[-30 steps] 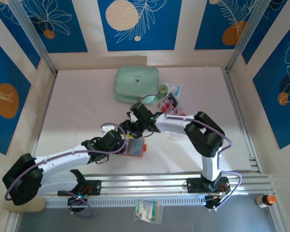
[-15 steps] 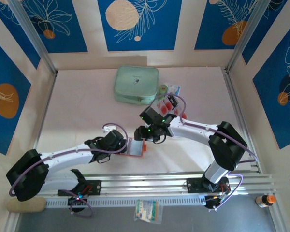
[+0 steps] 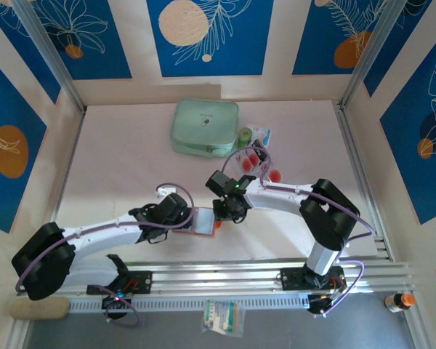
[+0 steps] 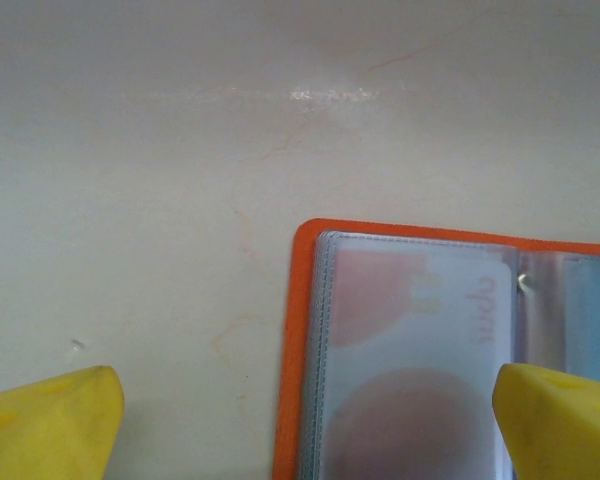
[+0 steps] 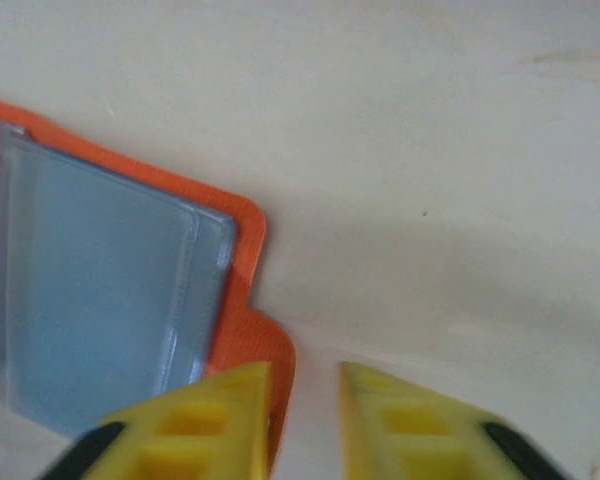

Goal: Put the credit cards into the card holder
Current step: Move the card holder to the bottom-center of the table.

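The card holder [image 3: 205, 222] lies open on the table, orange-red with greyish clear pockets [image 4: 420, 350]. A pale card with a red circle [image 4: 410, 410] shows through one pocket. My left gripper [image 3: 187, 218] hovers over the holder's left edge, open wide, its yellow fingertips [image 4: 45, 425] at the lower corners of the left wrist view. My right gripper [image 5: 305, 420] sits at the holder's right side with only a narrow gap between the fingers. The orange snap tab [image 5: 270, 345] reaches under the left finger. More credit cards [image 3: 253, 155] with red circles lie behind the right arm.
A mint-green zip case [image 3: 205, 127] lies at the back centre, with a small green round item [image 3: 245, 134] and a packet [image 3: 261, 135] beside it. Aluminium rails [image 3: 240, 275] run along the near edge. A small bottle [image 3: 398, 301] stands outside at the lower right.
My right gripper has come down from behind the holder to its right edge and its jaws have narrowed. The left gripper has crept slightly right, still wide open.
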Robot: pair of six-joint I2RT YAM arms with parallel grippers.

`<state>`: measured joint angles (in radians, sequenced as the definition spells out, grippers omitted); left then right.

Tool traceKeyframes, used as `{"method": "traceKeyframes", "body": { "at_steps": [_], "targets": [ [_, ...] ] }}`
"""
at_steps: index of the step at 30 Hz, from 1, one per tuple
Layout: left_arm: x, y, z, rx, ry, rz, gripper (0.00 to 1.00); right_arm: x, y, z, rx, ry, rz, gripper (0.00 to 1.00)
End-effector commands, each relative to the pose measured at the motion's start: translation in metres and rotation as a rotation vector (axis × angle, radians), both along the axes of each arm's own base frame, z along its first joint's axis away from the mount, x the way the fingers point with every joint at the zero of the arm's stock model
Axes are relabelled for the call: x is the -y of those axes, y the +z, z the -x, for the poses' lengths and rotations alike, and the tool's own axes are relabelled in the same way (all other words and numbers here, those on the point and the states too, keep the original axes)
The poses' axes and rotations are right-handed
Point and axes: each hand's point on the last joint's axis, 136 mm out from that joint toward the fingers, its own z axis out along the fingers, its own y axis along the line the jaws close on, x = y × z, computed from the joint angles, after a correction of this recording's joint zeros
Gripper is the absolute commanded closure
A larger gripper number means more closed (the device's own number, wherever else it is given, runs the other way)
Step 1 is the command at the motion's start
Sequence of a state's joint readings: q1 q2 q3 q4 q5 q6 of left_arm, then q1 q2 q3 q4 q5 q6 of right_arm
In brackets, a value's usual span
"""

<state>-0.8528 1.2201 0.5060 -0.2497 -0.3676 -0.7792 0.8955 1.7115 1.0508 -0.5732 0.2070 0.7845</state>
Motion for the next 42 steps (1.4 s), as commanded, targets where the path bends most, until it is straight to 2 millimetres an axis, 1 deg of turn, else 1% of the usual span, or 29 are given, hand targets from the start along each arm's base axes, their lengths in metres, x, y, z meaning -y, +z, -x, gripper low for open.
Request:
{"method": "traceKeyframes", "body": {
  "at_steps": [1,2,4,13,16,19,20,23,24,26,28,32,35,38,40,42],
  "targets": [
    [0.003,0.004,-0.005,0.005,-0.003,-0.001,0.05,0.017,-0.004,-0.003,-0.002,-0.035,0.036,0.92],
    [0.004,0.004,-0.006,0.005,-0.004,0.002,0.05,0.020,-0.002,-0.005,0.001,-0.043,0.031,0.97],
    [0.005,0.005,-0.006,0.006,-0.007,0.002,0.05,0.025,-0.001,-0.007,0.004,-0.056,0.024,1.00],
    [0.006,0.005,-0.006,0.006,-0.009,0.008,0.05,0.049,0.004,-0.014,0.017,-0.106,0.017,1.00],
    [0.007,0.007,-0.006,0.007,-0.010,0.013,0.05,0.053,0.012,-0.019,0.036,-0.113,0.001,1.00],
    [0.009,0.011,-0.007,0.014,-0.014,0.022,0.05,0.055,0.027,-0.028,0.056,-0.123,-0.033,0.99],
    [0.009,0.013,-0.008,0.017,-0.015,0.022,0.04,0.054,0.032,-0.028,0.057,-0.122,-0.051,0.94],
    [0.011,0.020,-0.010,0.031,-0.014,0.033,0.04,0.044,0.040,-0.022,0.043,-0.109,-0.117,0.68],
    [0.011,0.022,-0.010,0.035,-0.013,0.037,0.04,0.040,0.040,-0.018,0.029,-0.101,-0.139,0.63],
    [0.011,0.025,-0.011,0.042,-0.013,0.042,0.04,0.030,0.039,-0.010,0.008,-0.082,-0.161,0.57],
    [0.012,0.028,-0.012,0.047,-0.012,0.046,0.03,0.020,0.036,-0.002,-0.011,-0.056,-0.169,0.54],
    [0.012,0.033,-0.013,0.054,-0.012,0.047,0.02,0.002,0.026,0.013,-0.040,-0.017,-0.150,0.53],
    [0.011,0.035,-0.013,0.060,-0.011,0.048,0.02,-0.003,0.014,0.018,-0.063,-0.010,-0.120,0.53],
    [0.010,0.037,-0.013,0.064,-0.008,0.048,0.02,-0.003,0.004,0.020,-0.079,-0.008,-0.097,0.55],
    [0.010,0.037,-0.013,0.064,-0.009,0.049,0.02,-0.003,0.000,0.018,-0.080,-0.011,-0.087,0.60],
    [0.010,0.037,-0.012,0.063,-0.009,0.049,0.02,-0.001,-0.002,0.013,-0.073,-0.019,-0.076,0.70]
  ]
}}
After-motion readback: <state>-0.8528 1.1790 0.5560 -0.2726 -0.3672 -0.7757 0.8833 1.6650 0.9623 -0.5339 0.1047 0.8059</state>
